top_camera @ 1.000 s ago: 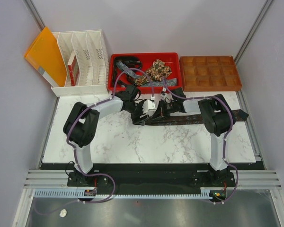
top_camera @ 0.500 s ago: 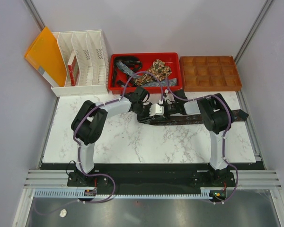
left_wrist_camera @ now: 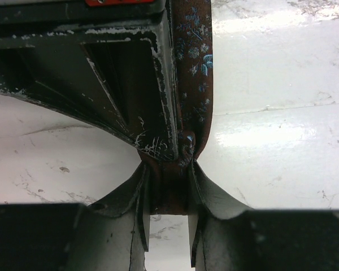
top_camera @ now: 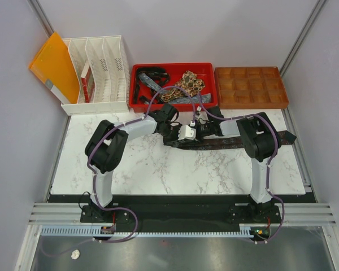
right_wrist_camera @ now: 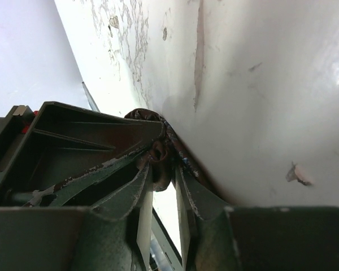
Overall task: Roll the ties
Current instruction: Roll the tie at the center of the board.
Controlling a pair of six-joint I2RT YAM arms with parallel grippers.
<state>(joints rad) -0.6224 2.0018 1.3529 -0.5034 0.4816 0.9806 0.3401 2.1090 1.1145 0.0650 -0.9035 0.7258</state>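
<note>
Shut in on three sides by pale lilac walls (top_camera: 181,28). Floored by a white table (top_camera: 158,175), marbled with grey veins, glossy and glaring in the wrist views, flecked there with small scuffs. Edged at the near side with a black rail (top_camera: 175,201).

Bolted there: left arm (top_camera: 104,149) and right arm (top_camera: 259,141), both elbowed outward and reaching in to meet near the table's far middle.

Ranged along the far edge: a white rack (top_camera: 101,68) at the left, a red bin (top_camera: 208,73) in the middle holding a tangle of ties (top_camera: 186,84), dark, blue and speckled, and a brown tray (top_camera: 251,87) of square cells at the right. Leaning on the rack's left side: an orange folder (top_camera: 53,65).

Laid flat on the marble just before the bin: one dark brown tie (top_camera: 214,144), running rightward under the right arm to a pointed end near the table's right edge, and dotted with small blue flowers in the left wrist view.

Clenched on a fold of that tie at its left end: the left gripper (left_wrist_camera: 168,180). Nose to nose with it: the right gripper (right_wrist_camera: 161,169), fingers a little apart about a small rolled lump of the same tie. Gripped or merely cradled, cannot tell from so close and dark a view.

Lying alone on the grey floor below the rail: a small white scrap (top_camera: 74,254).
</note>
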